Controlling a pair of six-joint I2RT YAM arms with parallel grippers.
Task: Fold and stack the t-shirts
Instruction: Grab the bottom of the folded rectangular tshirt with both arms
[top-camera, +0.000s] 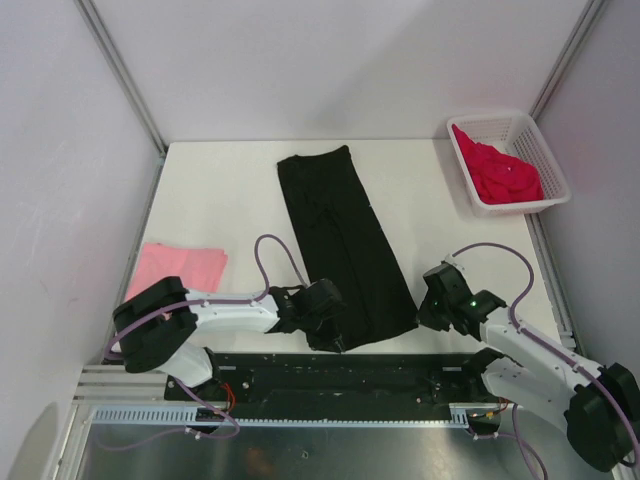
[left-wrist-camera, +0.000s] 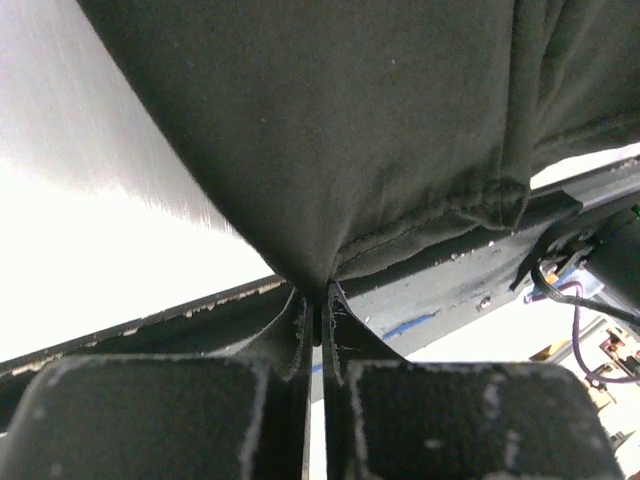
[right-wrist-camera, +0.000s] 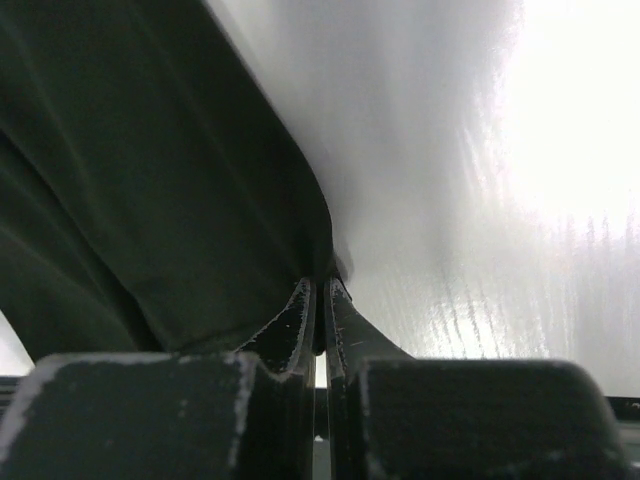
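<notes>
left gripper (left-wrist-camera: 318, 300): clamped on the hemmed near corner of the black t-shirt (top-camera: 345, 240); the cloth gathers into a peak right at my fingertips.
right gripper (right-wrist-camera: 322, 288): pinched shut on the same shirt's other near corner, with a thin bit of its edge caught between the tips.
black t-shirt: lies as a long narrow strip down the middle of the table (top-camera: 230, 190), sides folded in, near end between my two wrists, far end toward the back wall.
handling, as i judge it: light and limp with no stiffness; it will sag between my two grips and drag on the tabletop, so both corners should travel together.
where to hold: the stitched hem is the firmest part, and a pinch there should slip less than one on thin cloth.
step in hand: probably carrying the near end up and over toward the far end.
risk: layers sliding apart, or one corner pulling free and leaving the fold skewed.
pink t-shirt (top-camera: 180, 265): folded flat near the table's left edge, well apart.
red t-shirt (top-camera: 500, 172): crumpled in the white basket (top-camera: 548, 155) at the far right corner, not yet folded.
</notes>
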